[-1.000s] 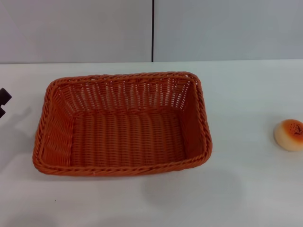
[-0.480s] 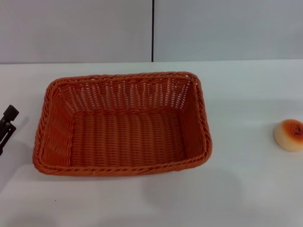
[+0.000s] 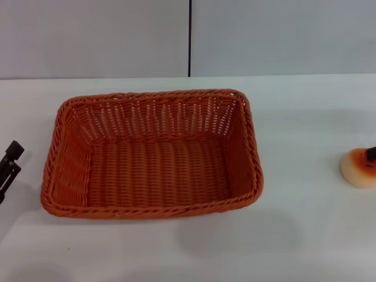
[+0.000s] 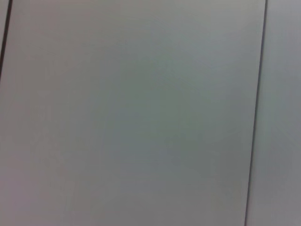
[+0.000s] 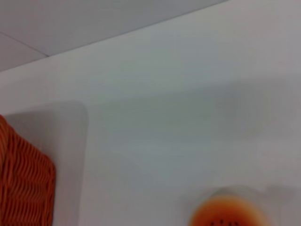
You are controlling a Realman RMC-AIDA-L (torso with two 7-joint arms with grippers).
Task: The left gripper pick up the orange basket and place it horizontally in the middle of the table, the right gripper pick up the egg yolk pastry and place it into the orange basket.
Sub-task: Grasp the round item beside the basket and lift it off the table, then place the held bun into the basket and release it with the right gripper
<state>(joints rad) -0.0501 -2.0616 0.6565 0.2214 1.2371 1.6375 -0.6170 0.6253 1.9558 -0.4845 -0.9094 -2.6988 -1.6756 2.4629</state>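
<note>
The orange basket [image 3: 153,155] lies lengthwise in the middle of the white table [image 3: 176,247], open side up and with nothing in it. One of its corners shows in the right wrist view [image 5: 23,183]. The egg yolk pastry [image 3: 357,168] sits on the table at the far right, apart from the basket, and also shows low in the right wrist view [image 5: 228,215]. A dark tip of my right gripper [image 3: 371,154] pokes in at the right edge, just over the pastry's top. My left gripper [image 3: 10,164] is at the left edge, a little clear of the basket's short side.
A grey panelled wall [image 3: 188,35] with a dark vertical seam stands behind the table. The left wrist view shows only such wall panels [image 4: 141,113]. White tabletop stretches between basket and pastry.
A dark tip of my right gripper has come into view over the pastry. My left gripper has drifted slightly lower at the left edge. Basket and pastry have not moved.
</note>
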